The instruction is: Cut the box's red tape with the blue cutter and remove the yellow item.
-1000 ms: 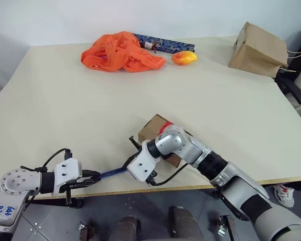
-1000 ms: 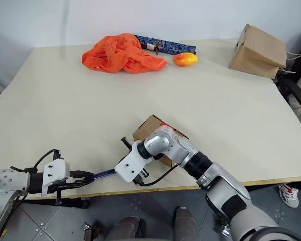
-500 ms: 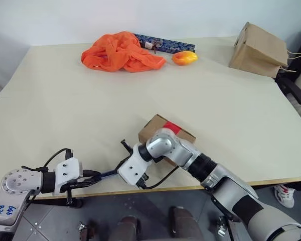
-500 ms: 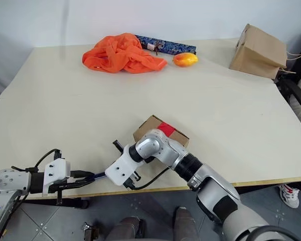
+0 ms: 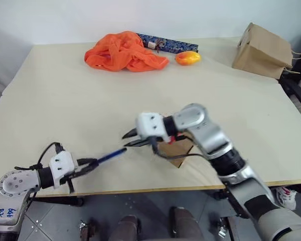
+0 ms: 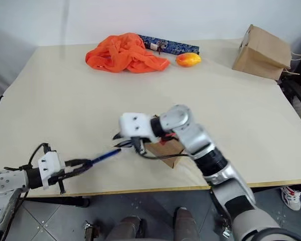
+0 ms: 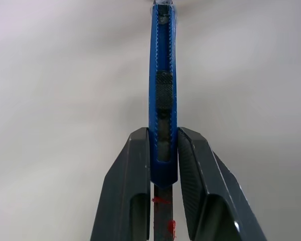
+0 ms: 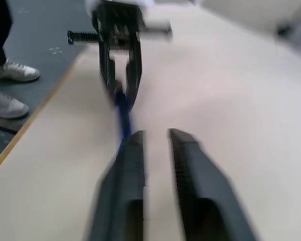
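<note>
The right gripper (image 5: 133, 138) has let go of the cutter (image 5: 110, 154) and lifted, fingers parted. The left gripper (image 5: 88, 164) clamps it, tip aimed at the box (image 5: 176, 149) nearby.

You had wide bare surface (image 5: 65, 95) between the near edge and the far clutter: orange cloth (image 5: 124, 51), patterned case (image 5: 165, 43), mango (image 5: 187, 58), paper bag (image 5: 265, 50). Near you, the box (image 5: 176, 149) sat under the right arm, blocking that approach.
</note>
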